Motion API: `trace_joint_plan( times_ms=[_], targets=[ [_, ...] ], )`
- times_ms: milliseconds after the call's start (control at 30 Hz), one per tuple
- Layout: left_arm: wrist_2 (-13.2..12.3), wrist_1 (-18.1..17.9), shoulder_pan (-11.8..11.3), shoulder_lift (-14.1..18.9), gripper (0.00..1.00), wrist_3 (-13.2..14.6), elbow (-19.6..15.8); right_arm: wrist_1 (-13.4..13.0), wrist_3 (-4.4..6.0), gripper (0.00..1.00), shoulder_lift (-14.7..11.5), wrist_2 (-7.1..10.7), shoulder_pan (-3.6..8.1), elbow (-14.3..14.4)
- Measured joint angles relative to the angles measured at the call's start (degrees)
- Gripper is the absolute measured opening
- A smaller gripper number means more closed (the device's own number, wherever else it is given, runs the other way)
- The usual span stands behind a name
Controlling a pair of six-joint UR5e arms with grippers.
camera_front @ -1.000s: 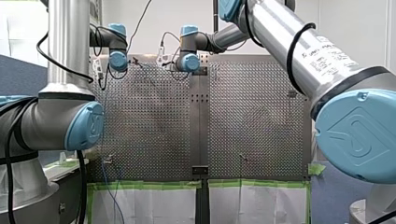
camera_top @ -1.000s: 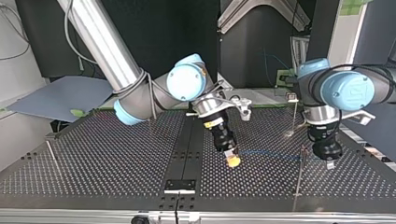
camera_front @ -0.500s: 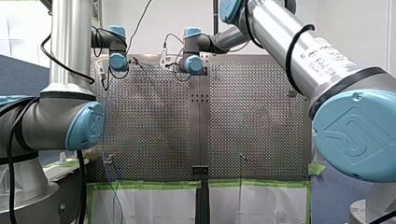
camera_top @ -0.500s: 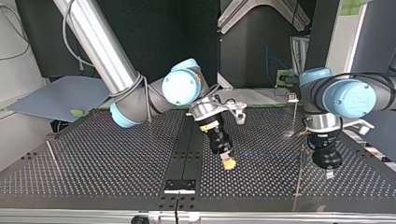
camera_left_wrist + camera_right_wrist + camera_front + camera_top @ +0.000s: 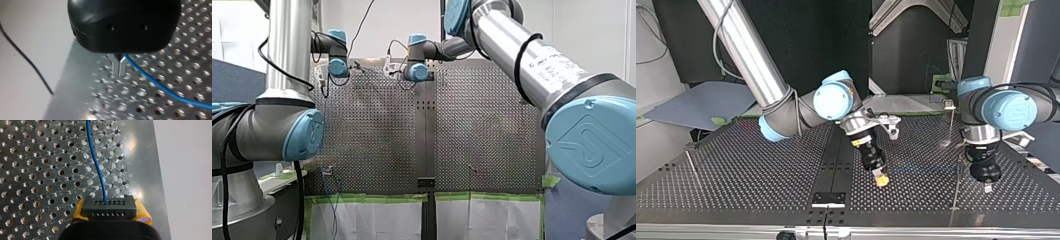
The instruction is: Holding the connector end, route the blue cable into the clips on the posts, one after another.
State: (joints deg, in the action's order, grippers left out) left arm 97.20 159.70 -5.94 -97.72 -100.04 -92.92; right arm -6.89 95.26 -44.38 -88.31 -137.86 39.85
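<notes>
Right wrist view has my right gripper (image 5: 109, 205) closed on the black connector (image 5: 109, 211), its yellow pads (image 5: 142, 212) pressed against the block's two ends. The blue cable (image 5: 96, 162) leaves the connector's holed face and runs ahead over the perforated table (image 5: 37, 170). Seen from the top view, that gripper hangs tilted, low over the table just beside its dark centre strip (image 5: 836, 165), nearer the edge closest to that camera. From it the cable stretches level toward the table's edge at the view's right, reaching a thin post (image 5: 956, 187). My left gripper (image 5: 988, 188) points straight down just beside that post, close above the surface. In the left wrist view the cable passes right by this gripper's tip and trails away over the holes. Whether it is closed, or has hold of the cable, I cannot tell.
</notes>
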Motion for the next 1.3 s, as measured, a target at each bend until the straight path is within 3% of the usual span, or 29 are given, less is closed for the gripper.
trace_joint_plan(
  times_ms=[533,567,600,667,800,967,1167,1300],
  targets=[
    [-0.49,-0.3,0.0,-1.01,0.0,-1.58,0.07,0.92,0.03,0.0,0.2,0.24,0.2,-0.76],
    [-0.28,-0.14,0.03,-1.01,0.07,-1.78,0.07,0.94,0.03,0.0,0.2,0.23,0.2,-0.76],
    [0.03,0.14,0.04,-1.01,0.07,-2.09,0.07,0.96,0.03,0.0,0.2,0.24,0.19,-0.76],
    [0.6,0.63,0.01,-0.96,0.21,-2.58,0.07,0.99,0.03,0.0,0.2,0.24,0.18,-0.77],
    [1.58,1.28,-0.17,-0.83,0.28,-4.63,0.08,1.27,0.04,0.0,0.19,0.24,0.05,-0.76],
    [3.01,2.07,-0.31,-0.61,0.45,-6.05,0.06,1.56,0.03,0.0,0.14,0.23,-0.04,-0.77],
    [4.23,2.57,-0.44,0.64,0.37,-7.61,0.07,1.6,0.03,0.0,0.11,0.24,0.0,-0.79],
    [2.97,2.77,-0.34,0.95,0.37,-9.78,0.06,1.61,0.03,0.0,0.1,0.23,0.19,-0.88]
  ],
)
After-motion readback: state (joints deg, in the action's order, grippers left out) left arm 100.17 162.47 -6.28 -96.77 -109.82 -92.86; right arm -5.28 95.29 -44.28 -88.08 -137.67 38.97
